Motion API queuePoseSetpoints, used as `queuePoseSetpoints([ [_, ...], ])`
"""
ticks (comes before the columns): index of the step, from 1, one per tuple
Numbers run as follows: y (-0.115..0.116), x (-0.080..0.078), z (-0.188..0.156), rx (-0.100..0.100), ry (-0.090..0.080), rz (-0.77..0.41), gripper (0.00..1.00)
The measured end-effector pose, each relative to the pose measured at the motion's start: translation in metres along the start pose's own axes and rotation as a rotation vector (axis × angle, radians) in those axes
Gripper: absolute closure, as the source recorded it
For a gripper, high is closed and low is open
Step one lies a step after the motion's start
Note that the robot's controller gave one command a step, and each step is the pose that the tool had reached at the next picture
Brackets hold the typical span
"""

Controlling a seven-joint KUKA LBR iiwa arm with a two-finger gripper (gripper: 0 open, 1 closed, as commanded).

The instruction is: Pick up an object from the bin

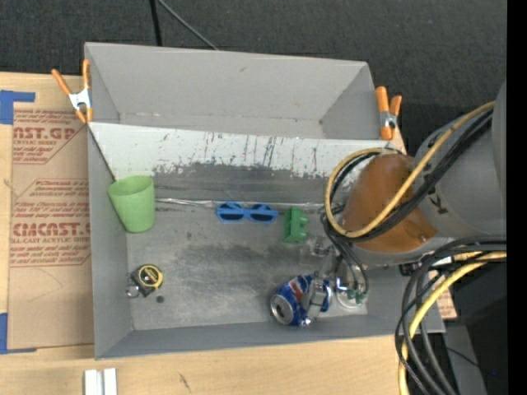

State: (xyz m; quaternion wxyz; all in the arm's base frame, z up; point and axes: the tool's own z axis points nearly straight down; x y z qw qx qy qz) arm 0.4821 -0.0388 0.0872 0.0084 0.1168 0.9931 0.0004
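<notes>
Crushed blue drinks can (296, 301) is seen lying on its side in the lower right of the bin (222, 282), close to the near wall. Its long axis is laid nearly left to right, tipped a little up toward the right. The round silver end is turned to the lower left; the right end is tucked under the gripper.

Gripper (333, 276) is seen low over the can's right end, below the orange cover (387, 208) and looped cables at the right wall. Whether it is released or clamped on the can cannot be told; that part is hidden by the wrist hardware.

Green block (295, 225) is found just above the gripper, upright. Blue sunglasses (247, 213) are laid just left of the block, long axis left to right. Green cup (133, 203) is set against the left wall, mouth upward in the frame. A small yellow-and-black round thing (148, 280) is noted in the lower left corner.

Open floor is left between the can and the lower left corner, and across the middle of the bin. Room is tight to the right of and below the can, where the walls meet.
</notes>
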Motion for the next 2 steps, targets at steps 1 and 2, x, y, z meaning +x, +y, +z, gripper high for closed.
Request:
queuePoseSetpoints([
  [1, 0.0, 0.001, 0.001, 0.001, 0.007, -0.002, 1.0],
  [2, 0.002, -0.047, -0.138, 0.001, 0.006, -0.022, 1.0],
])
